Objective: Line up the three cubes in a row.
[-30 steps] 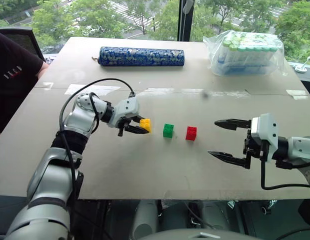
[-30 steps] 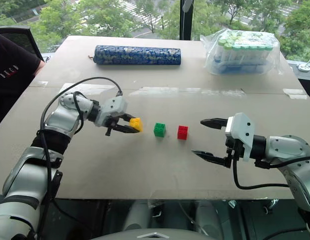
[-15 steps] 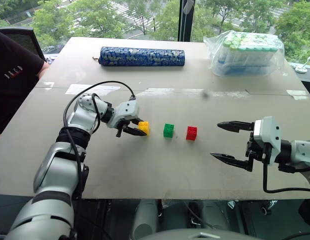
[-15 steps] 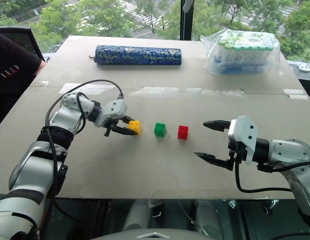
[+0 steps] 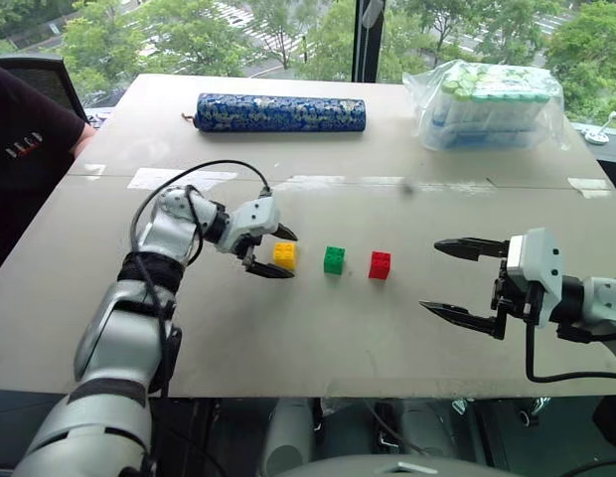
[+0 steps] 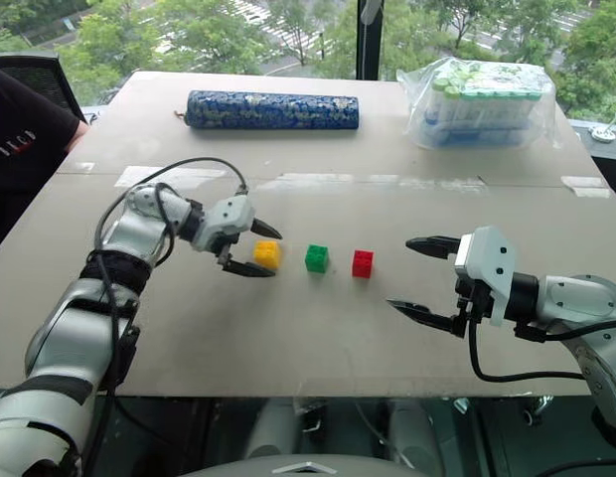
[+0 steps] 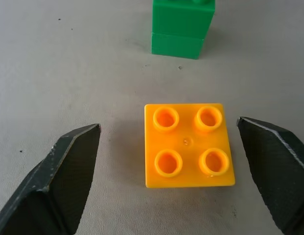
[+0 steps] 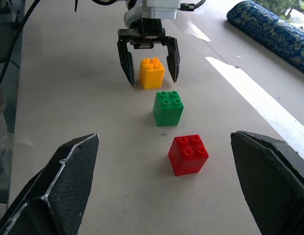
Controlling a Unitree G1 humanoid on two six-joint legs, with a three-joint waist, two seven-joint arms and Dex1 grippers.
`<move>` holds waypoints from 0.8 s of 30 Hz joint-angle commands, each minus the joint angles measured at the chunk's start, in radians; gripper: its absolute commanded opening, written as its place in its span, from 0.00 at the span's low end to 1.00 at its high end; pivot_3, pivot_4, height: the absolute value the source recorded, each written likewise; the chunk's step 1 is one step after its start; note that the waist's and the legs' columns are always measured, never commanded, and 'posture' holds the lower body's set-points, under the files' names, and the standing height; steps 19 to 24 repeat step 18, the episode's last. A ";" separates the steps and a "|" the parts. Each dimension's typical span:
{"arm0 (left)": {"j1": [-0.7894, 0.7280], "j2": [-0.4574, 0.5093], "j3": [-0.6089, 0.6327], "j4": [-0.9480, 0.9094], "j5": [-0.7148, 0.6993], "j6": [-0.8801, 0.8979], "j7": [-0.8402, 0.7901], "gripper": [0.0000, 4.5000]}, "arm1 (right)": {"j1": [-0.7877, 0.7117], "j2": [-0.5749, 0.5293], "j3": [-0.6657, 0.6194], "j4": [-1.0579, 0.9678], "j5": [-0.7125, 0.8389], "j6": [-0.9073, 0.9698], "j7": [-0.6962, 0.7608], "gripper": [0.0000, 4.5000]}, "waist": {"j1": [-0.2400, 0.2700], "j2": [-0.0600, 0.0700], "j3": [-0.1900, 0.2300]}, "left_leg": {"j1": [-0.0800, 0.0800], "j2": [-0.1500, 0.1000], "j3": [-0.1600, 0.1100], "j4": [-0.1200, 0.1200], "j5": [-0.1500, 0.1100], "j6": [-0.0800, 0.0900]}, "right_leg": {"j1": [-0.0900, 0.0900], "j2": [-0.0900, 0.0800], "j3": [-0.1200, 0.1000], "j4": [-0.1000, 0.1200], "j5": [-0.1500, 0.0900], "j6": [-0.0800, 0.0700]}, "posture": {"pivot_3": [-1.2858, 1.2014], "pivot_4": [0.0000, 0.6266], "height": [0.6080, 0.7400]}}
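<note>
Three studded cubes stand on the grey table [image 5: 288, 338] in a straight line with small gaps: yellow cube [image 5: 284, 255], green cube [image 5: 335, 260], red cube [image 5: 380, 264]. My left gripper [image 5: 290, 255] is open, its fingers [image 7: 68, 166] on either side of the yellow cube without touching it. The yellow cube [image 7: 189, 145] rests flat on the table, studs up, with the green cube [image 7: 181, 27] beyond it. My right gripper [image 5: 430, 274] hovers open and holds nothing, to the right of the red cube [image 8: 188, 154].
A blue patterned roll [image 5: 281, 112] lies across the far side of the table. A clear plastic bag of containers [image 5: 492, 104] sits at the far right. A person in a dark shirt [image 5: 20, 149] stands at the left edge.
My left gripper has opened and let go of the yellow cube, which now rests on the table between the fingers. The right arm has stayed in place.
</note>
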 commanded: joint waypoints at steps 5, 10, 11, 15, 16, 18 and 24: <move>0.564 0.107 0.504 -0.822 -0.338 0.623 0.336 0.98 | 0.181 -0.006 -0.159 0.001 -0.046 0.024 -0.061 0.99 | -0.006 0.002 0.000 | 0.003 0.000 -0.002 0.000 0.001 -0.005 | 0.001 -0.001 0.004 0.000 -0.003 0.004 | 0.52 0.24 1.00; 0.905 -0.049 0.757 -1.113 -0.455 0.749 0.549 0.98 | 0.280 0.029 -0.234 0.007 -0.052 0.023 -0.076 0.99 | -0.002 0.001 -0.001 | 0.005 0.000 -0.006 -0.001 -0.004 -0.006 | 0.004 -0.002 0.004 -0.002 -0.005 0.001 | 0.52 0.24 1.00; 0.967 -0.076 0.785 -1.143 -0.459 0.743 0.570 0.98 | 0.306 0.032 -0.249 0.007 -0.052 0.021 -0.069 0.99 | 0.000 0.001 -0.001 | 0.006 0.000 -0.006 -0.001 -0.004 -0.006 | 0.004 -0.002 0.004 -0.003 -0.005 0.001 | 0.52 0.24 1.00; 1.094 -0.140 0.817 -1.202 -0.471 0.717 0.639 0.98 | 0.349 0.030 -0.291 0.052 -0.052 -0.013 -0.019 0.99 | 0.009 0.002 -0.002 | 0.007 0.000 -0.006 -0.002 -0.004 -0.007 | 0.005 -0.003 0.004 -0.004 -0.005 0.001 | 0.52 0.24 1.00; 1.117 -0.160 0.818 -1.219 -0.481 0.715 0.662 0.98 | 0.354 0.026 -0.304 0.081 -0.056 -0.038 0.010 0.99 | 0.013 0.003 -0.002 | 0.007 0.000 -0.006 -0.002 -0.004 -0.007 | 0.005 -0.003 0.004 -0.005 -0.005 0.001 | 0.52 0.24 1.00; 1.173 -0.181 0.823 -1.227 -0.495 0.698 0.665 0.98 | 0.355 0.032 -0.318 0.115 -0.055 -0.070 0.038 0.99 | 0.015 0.003 -0.003 | 0.007 0.000 -0.006 -0.003 -0.004 -0.007 | 0.005 -0.003 0.004 -0.006 -0.005 0.001 | 0.52 0.24 1.00; 1.173 -0.181 0.823 -1.227 -0.495 0.698 0.665 0.98 | 0.355 0.032 -0.318 0.115 -0.055 -0.070 0.038 0.99 | 0.015 0.003 -0.003 | 0.007 0.000 -0.006 -0.003 -0.004 -0.007 | 0.005 -0.003 0.004 -0.006 -0.005 0.001 | 0.52 0.24 1.00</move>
